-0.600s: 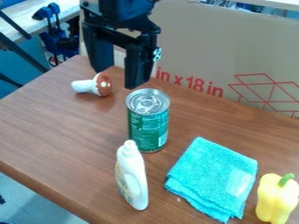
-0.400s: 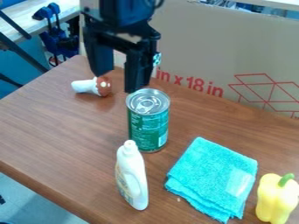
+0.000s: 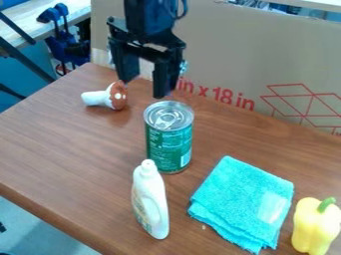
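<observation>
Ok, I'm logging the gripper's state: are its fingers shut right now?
No, the fingers stand apart, with a plain gap between them, near the green can.

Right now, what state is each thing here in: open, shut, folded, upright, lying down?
Gripper: open, empty, above the table
Can: upright, lid sealed
Mushroom: lying on its side
Bottle: standing upright
Cloth: folded, laid flat
Pepper: whole, stem on
Cardboard: upright behind the table
</observation>
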Robot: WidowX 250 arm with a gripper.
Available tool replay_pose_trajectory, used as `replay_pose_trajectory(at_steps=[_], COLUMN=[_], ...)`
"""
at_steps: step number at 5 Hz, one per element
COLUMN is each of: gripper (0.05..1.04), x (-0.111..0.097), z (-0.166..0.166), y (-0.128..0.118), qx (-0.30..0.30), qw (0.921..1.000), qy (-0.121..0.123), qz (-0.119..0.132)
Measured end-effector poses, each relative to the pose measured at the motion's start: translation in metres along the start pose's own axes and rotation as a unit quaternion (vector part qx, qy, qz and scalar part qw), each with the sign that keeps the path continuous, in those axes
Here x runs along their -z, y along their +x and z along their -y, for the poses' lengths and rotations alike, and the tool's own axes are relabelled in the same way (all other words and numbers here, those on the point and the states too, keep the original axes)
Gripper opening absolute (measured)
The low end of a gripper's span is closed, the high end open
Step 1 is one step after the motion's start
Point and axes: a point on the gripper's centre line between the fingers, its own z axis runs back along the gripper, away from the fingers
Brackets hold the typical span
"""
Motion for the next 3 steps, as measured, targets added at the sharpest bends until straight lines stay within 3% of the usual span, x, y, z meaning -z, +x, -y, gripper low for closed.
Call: replay_pose_trajectory(at_steps=[1,3], gripper=[1.002,1.002], x=[0.012,0.031], z=[0.006,0.012], y=[0.012,0.023], qx=[0.011,0.006], qw=[0.9999,1.0], qy=[0.008,0.002], qz=[0.006,0.003])
